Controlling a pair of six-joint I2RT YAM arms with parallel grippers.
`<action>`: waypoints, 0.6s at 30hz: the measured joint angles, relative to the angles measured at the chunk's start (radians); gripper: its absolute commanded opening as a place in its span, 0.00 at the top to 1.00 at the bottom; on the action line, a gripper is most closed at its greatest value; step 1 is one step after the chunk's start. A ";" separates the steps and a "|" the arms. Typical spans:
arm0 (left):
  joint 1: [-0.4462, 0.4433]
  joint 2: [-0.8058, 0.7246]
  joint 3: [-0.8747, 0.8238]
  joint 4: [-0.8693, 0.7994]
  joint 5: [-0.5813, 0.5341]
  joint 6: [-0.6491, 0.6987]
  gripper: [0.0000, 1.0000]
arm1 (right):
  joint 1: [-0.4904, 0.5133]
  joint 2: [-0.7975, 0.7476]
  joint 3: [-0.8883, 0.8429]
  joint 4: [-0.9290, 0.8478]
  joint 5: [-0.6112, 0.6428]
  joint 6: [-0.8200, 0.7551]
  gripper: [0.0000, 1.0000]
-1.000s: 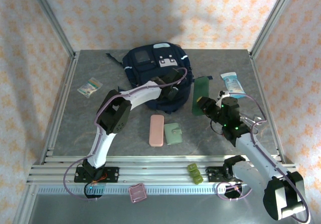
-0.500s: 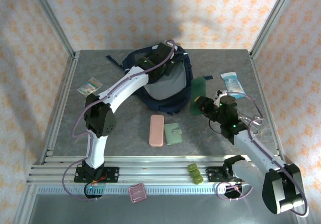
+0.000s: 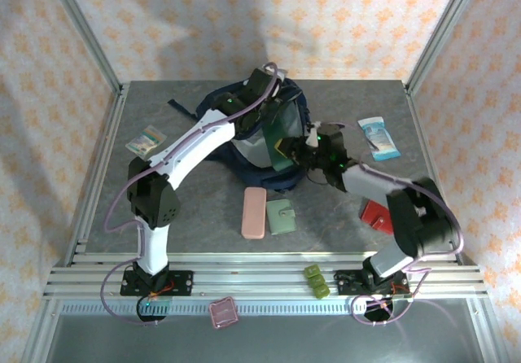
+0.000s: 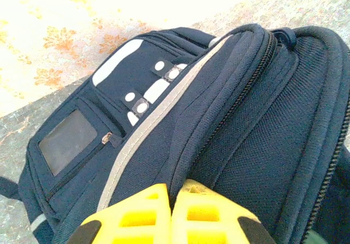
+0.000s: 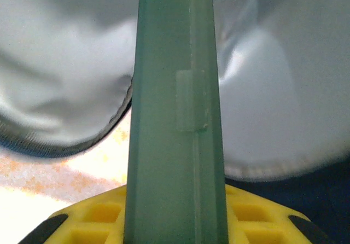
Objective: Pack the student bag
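So far: green book [image 3: 281, 139] at mouth of student bag [image 3: 252, 155], far centre of desk [image 3: 146, 200].
Left fingers [image 4: 136, 214]: pressed together, seemingly pinching bag rim.
Right fingers [image 5: 90, 227]: pinching book.
Remaining: pink case [image 3: 254, 212], wallet [image 3: 282, 216], left packet [image 3: 145, 142], right packet [image 3: 378, 137].

My white left arm [image 3: 195, 139] stretches far forward, its yellow-padded left gripper [image 4: 172, 214] pinched fully together. My right arm [image 3: 370, 180] bends across leftward, right gripper [image 5: 175, 214] clamped on a flat dark-green board [image 5: 175, 91].
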 measured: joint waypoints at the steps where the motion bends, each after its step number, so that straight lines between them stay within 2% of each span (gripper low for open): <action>1: -0.001 -0.013 -0.005 0.000 0.001 -0.001 1.00 | 0.004 0.057 0.047 0.009 -0.014 0.008 0.74; 6: -0.010 -0.054 -0.016 0.000 0.012 -0.017 1.00 | 0.029 0.316 0.280 0.019 -0.077 0.042 0.73; 9: -0.012 -0.076 -0.031 0.000 0.024 -0.027 1.00 | 0.040 0.459 0.432 0.019 -0.098 0.077 0.67; 12: -0.017 -0.096 -0.058 0.001 0.034 -0.038 1.00 | 0.042 0.578 0.571 0.020 -0.103 0.136 0.50; 14: -0.023 -0.105 -0.082 0.012 0.042 -0.047 1.00 | 0.042 0.631 0.632 0.036 -0.108 0.187 0.31; 16: -0.025 -0.117 -0.116 0.033 0.047 -0.055 1.00 | 0.042 0.651 0.658 0.056 -0.113 0.214 0.21; 18: -0.026 -0.134 -0.152 0.064 0.044 -0.067 1.00 | 0.044 0.645 0.658 0.060 -0.104 0.220 0.15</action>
